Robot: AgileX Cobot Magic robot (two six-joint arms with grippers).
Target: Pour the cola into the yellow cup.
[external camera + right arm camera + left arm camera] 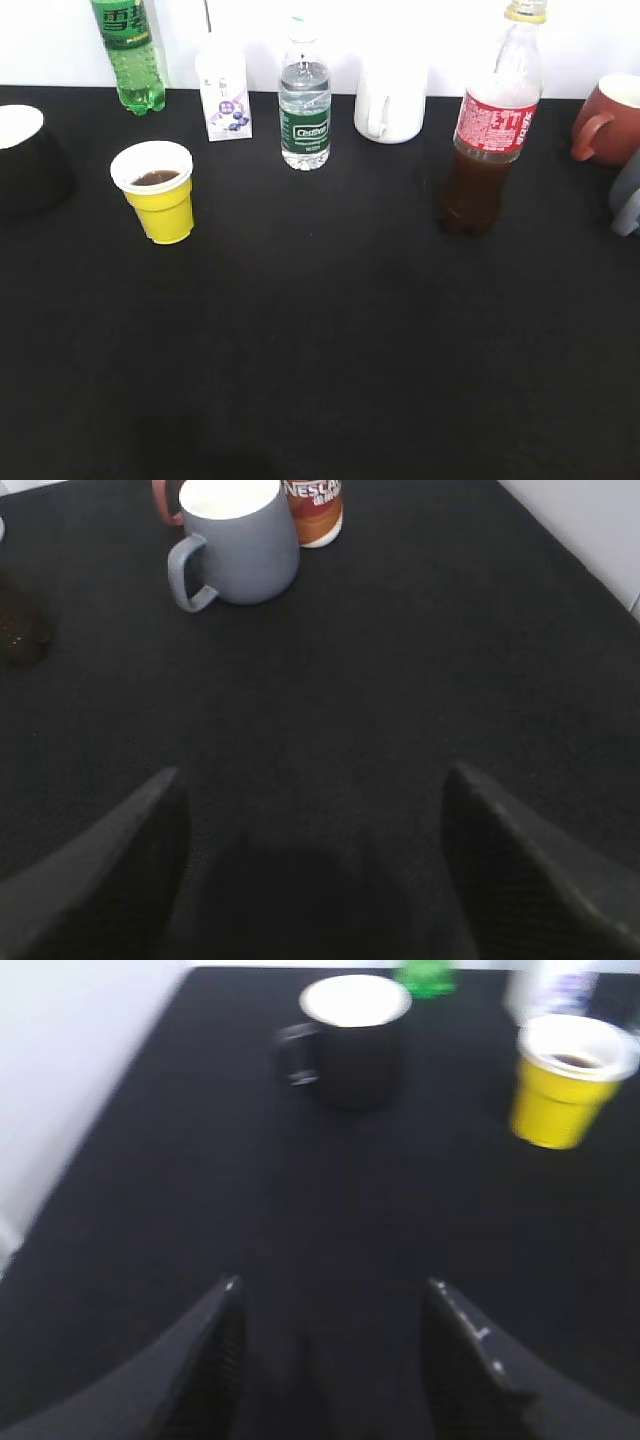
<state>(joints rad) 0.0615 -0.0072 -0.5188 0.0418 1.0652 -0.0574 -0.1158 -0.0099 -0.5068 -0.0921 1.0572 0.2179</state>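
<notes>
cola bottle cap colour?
Pale yellow cap on the cola bottle; exterior view shows it best.

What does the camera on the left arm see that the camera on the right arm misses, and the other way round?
Only the left wrist view shows the yellow cup with dark liquid in it, a black mug and the open left gripper.

Only the right wrist view shows a grey mug, a Nescafe can behind it and the open right gripper.

Both show the black table with a gripper held open above it, gripping nothing. Neither shows the cola bottle's label or cap; that stands upright in the exterior view.
</notes>
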